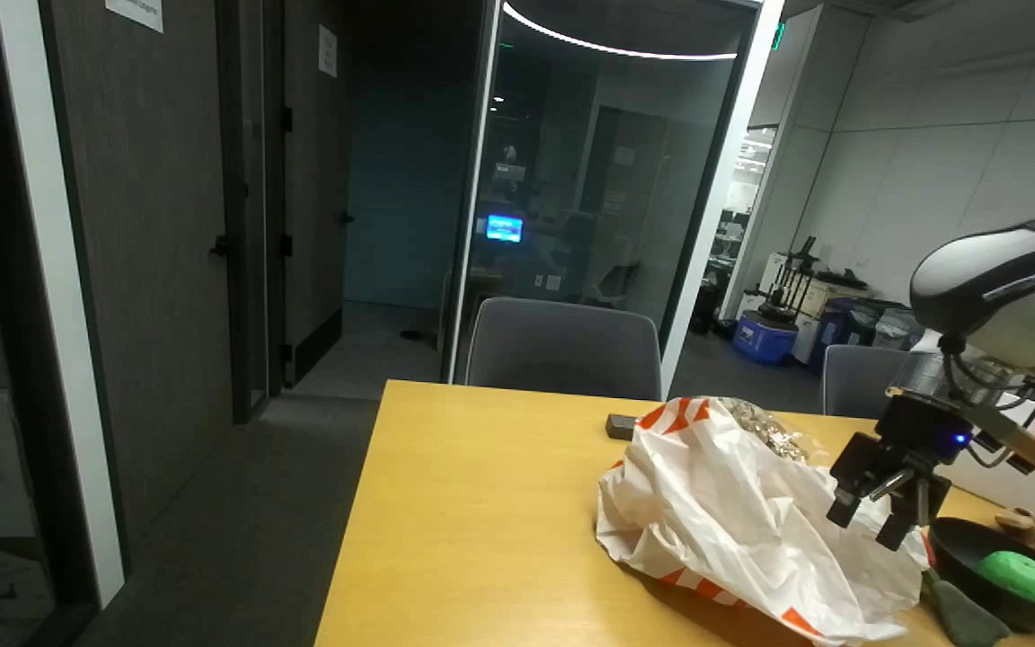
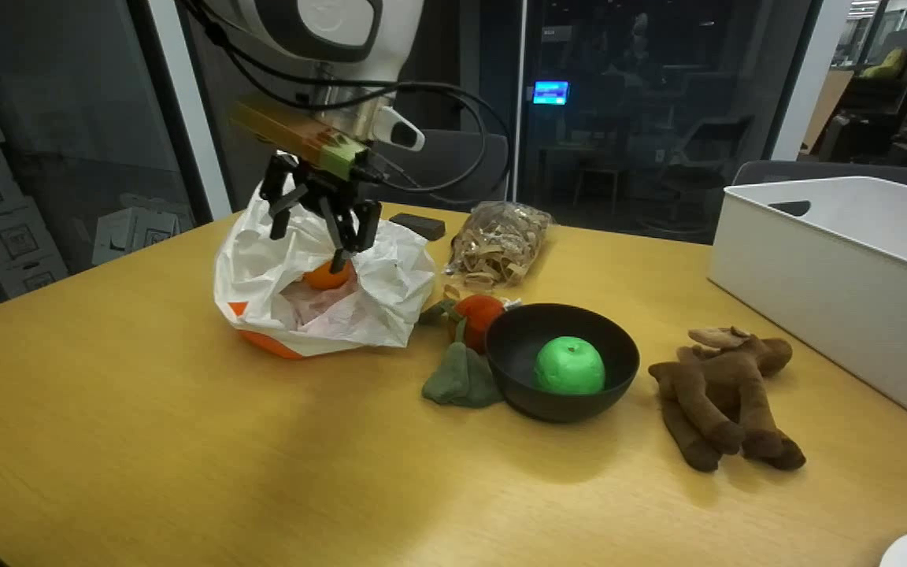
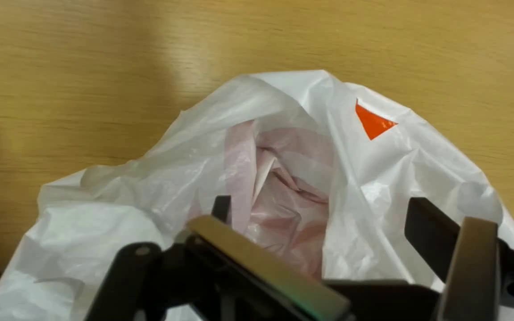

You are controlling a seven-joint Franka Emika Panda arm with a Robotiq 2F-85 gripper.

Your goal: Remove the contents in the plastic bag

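Note:
A crumpled white plastic bag with orange print lies on the table in both exterior views. Its mouth is open and shows pinkish folds in the wrist view. A round orange object shows inside the mouth in an exterior view. I cannot make it out in the wrist view, where the fingers cover part of the bag. My gripper is open, with nothing between its fingers, pointing down over the bag's mouth. It also shows in an exterior view and the wrist view.
A black bowl with a green fruit, a red-orange item and a green cloth piece sit beside the bag. Behind are a clear bag of brown shreds and a dark block. A brown plush and white bin stand farther off.

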